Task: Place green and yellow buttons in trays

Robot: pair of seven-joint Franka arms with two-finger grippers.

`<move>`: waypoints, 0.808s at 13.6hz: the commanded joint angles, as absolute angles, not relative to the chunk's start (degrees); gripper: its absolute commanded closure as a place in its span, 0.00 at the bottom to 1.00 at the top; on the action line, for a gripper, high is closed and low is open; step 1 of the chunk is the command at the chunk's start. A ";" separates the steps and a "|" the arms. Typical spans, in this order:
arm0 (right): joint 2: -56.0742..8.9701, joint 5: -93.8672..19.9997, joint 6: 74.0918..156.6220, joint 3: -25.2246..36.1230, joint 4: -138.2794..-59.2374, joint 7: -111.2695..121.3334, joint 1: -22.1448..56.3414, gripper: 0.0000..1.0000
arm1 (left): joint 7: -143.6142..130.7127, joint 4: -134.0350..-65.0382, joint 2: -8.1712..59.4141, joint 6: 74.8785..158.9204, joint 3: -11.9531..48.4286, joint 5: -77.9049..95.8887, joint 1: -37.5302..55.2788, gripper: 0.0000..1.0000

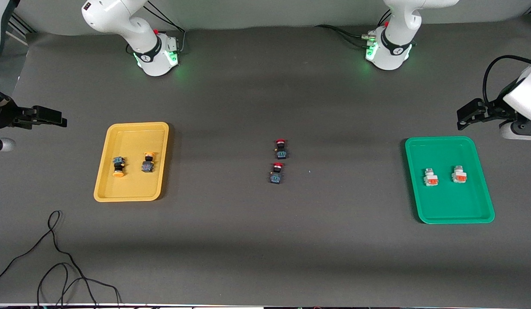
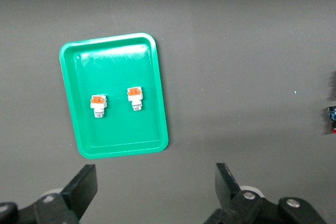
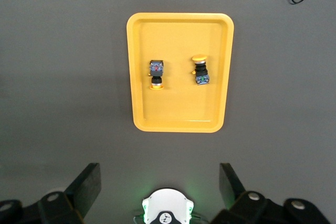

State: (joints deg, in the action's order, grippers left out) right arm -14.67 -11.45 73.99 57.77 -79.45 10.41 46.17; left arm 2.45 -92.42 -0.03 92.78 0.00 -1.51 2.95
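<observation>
The yellow tray point(image 1: 136, 137) lies toward the right arm's end of the table. It holds two yellow-capped buttons point(image 1: 118, 166) point(image 1: 148, 163) lying on their sides. The green tray point(image 1: 445, 206) lies toward the left arm's end and holds two whitish-grey blocks with orange patches point(image 1: 430, 177) point(image 1: 459, 174). My left gripper point(image 1: 463, 118) is open and empty, raised beside the green tray point(image 2: 115, 124). Its own view point(image 2: 156, 187) shows both blocks point(image 2: 98, 104) point(image 2: 135, 97). My right gripper point(image 1: 59, 120) is open and empty, raised beside the yellow tray point(image 3: 178, 114). Its own view point(image 3: 160, 184) shows both buttons point(image 3: 156, 72) point(image 3: 199, 70).
Two red-capped black buttons point(image 1: 281, 148) point(image 1: 277, 172) lie on the grey mat at the table's middle, between the trays. A loose black cable point(image 1: 55, 266) curls on the mat nearer the front camera than the yellow tray. The base of another arm, at the back of the table, shows under my right gripper.
</observation>
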 commanded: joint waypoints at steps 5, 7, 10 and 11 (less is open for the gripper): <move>-7.39 -3.52 73.21 28.77 -80.85 4.92 23.23 0.00 | 0.27 -92.99 -0.79 92.02 -0.62 -0.79 3.60 0.00; -6.25 -2.99 73.30 20.96 -81.65 4.40 15.95 0.00 | -0.09 -92.99 -0.88 92.02 -0.62 -0.79 3.60 0.01; -2.73 1.93 76.89 10.99 -85.77 3.78 9.41 0.00 | -2.36 -93.08 -0.79 91.33 -0.53 -0.27 3.69 0.01; -2.03 2.02 78.99 10.81 -86.74 3.87 9.40 0.00 | -3.42 -92.99 -0.79 90.80 -0.44 0.08 3.69 0.01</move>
